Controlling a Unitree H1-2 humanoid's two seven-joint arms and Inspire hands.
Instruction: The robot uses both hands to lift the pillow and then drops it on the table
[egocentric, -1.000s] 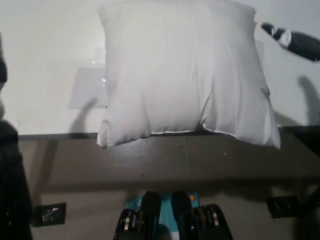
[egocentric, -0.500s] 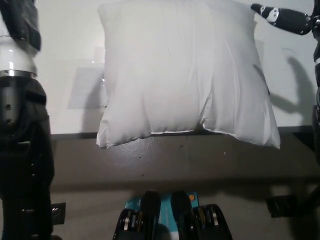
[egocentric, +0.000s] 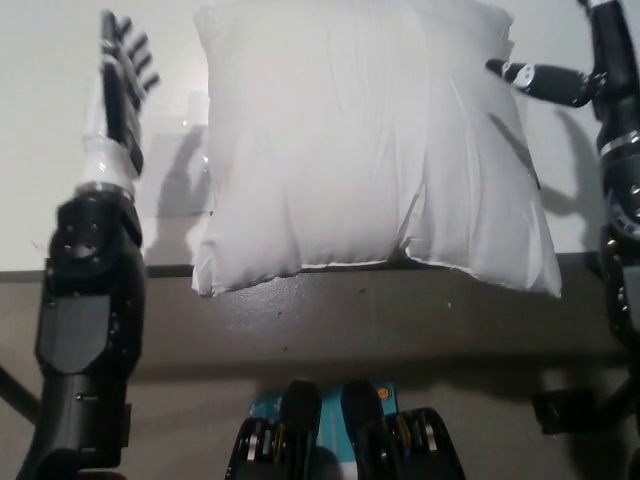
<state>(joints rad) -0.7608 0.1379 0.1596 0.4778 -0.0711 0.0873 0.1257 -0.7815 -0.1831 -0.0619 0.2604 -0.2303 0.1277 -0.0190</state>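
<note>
**Both hands flank the pillow, neither holding it**

The white pillow (egocentric: 365, 140) lies flat on the white desk (egocentric: 60, 120), filling the upper middle of the frame. Its near edge hangs over the desk's front edge, with the lower right corner reaching furthest past it, above the grey floor (egocentric: 330, 340) that fills the lower part of the frame. Creases run down the fabric from the top toward the lower middle.

At the upper left, the left hand (egocentric: 122, 85) stands raised beside the pillow, its fingers apart and pointing toward the top of the frame. It holds nothing and is clear of the pillow's left side, with a strip of bare desk between them. Its forearm runs down the left edge of the frame to the bottom.

At the upper right, the right hand (egocentric: 548, 80) reaches in from the right edge, its fingers stretched toward the pillow's upper right side. The tip of one finger lies at the pillow's edge; whether it touches the fabric cannot be told. The hand is spread and grips nothing.

A clear, shiny sheet (egocentric: 175, 175) lies flat on the desk at the pillow's left side, partly tucked beneath it.
</note>
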